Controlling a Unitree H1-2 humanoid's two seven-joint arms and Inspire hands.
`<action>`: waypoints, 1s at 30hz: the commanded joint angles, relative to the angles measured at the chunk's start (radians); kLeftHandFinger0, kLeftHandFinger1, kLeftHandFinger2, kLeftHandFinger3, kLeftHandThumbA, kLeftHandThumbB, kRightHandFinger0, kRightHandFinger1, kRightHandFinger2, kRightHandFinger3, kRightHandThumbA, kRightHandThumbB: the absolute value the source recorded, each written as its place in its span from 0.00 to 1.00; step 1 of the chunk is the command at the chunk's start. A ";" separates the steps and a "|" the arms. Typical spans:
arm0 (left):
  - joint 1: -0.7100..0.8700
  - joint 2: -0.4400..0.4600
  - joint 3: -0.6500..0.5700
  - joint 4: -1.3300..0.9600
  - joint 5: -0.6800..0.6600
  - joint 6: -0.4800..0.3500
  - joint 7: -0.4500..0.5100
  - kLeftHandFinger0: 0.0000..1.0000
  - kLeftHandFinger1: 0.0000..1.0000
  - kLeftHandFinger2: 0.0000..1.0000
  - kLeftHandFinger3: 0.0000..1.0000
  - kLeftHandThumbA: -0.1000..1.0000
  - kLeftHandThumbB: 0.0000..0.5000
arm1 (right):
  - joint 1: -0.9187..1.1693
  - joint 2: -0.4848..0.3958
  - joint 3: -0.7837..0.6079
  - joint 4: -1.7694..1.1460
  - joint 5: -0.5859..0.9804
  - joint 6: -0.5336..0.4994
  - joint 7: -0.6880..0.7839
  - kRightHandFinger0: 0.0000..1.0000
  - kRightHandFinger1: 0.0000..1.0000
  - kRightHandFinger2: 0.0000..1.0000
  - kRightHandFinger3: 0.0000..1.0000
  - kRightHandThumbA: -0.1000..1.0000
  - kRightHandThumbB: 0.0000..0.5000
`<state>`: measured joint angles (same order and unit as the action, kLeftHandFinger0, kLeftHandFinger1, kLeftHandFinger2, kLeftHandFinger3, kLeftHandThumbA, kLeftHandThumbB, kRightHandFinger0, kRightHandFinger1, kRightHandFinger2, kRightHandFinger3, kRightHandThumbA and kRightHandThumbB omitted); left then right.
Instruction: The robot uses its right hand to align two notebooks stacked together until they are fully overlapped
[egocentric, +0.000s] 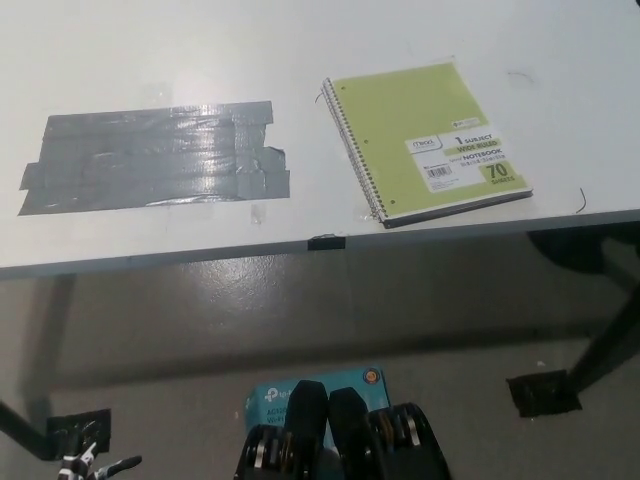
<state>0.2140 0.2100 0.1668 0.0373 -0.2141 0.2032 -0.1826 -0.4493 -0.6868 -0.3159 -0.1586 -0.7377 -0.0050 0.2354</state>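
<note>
1. Notebooks (425, 138) lie near the table's (150, 60) front edge, well to the right of the grey tape patch (155, 158). Only 1 green spiral-bound cover shows, with a thin dark edge peeking out along its near and right sides.
2. That thin edge suggests a 2nd notebook directly beneath, almost wholly covered, so the stack looks squared up or very nearly so; the task seems close to done.
3. The stack sits turned at a slant to the table edge, spiral side toward the tape patch, probably because sliding the covers together rotated the pair.
4. No right hand is in view, so nothing presses on the stack and its fingers cannot be judged.
5. The left hand (88, 466) rests low, far below the tape patch near the floor, barely in view; whether its fingers are apart or closed I cannot tell.
</note>
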 joint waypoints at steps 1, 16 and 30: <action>0.021 0.010 0.013 -0.024 -0.025 -0.036 -0.018 0.46 0.60 0.77 1.00 1.00 1.00 | 0.411 0.166 -0.242 -0.167 0.250 0.044 -0.088 1.00 1.00 1.00 1.00 1.00 0.66; -0.001 0.017 0.015 -0.019 -0.009 -0.005 0.002 0.50 0.61 0.73 1.00 1.00 1.00 | 0.601 0.290 -0.011 0.313 0.240 0.027 -0.006 1.00 1.00 1.00 1.00 1.00 0.46; -0.036 0.017 0.012 -0.003 0.008 0.022 0.021 0.48 0.63 0.80 1.00 1.00 1.00 | 0.523 0.033 0.342 0.262 0.256 0.333 0.500 1.00 1.00 1.00 1.00 0.89 0.45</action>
<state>0.2033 0.2101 0.1729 0.0385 -0.2206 0.2147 -0.1816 0.1202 -0.5279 -0.0770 0.1575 -0.5479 0.1446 0.4413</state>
